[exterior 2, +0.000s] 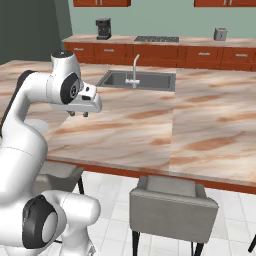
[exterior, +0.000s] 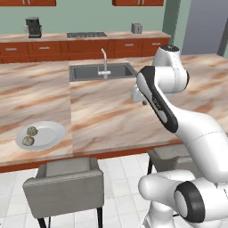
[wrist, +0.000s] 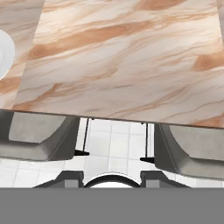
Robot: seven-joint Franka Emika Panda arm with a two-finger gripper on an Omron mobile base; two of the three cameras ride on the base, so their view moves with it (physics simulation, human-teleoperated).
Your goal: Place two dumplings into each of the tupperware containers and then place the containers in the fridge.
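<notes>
Two dumplings are kept on a plate; the pincer, its opening indiscernible, is held above the surface, unladen.

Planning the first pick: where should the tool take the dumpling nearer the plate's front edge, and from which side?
Grip that dumpling across its round middle, coming straight down from above. It sits low on the flat white plate, and the second dumpling lies close behind it, so probably set the fingers left and right rather than front to back.
</notes>
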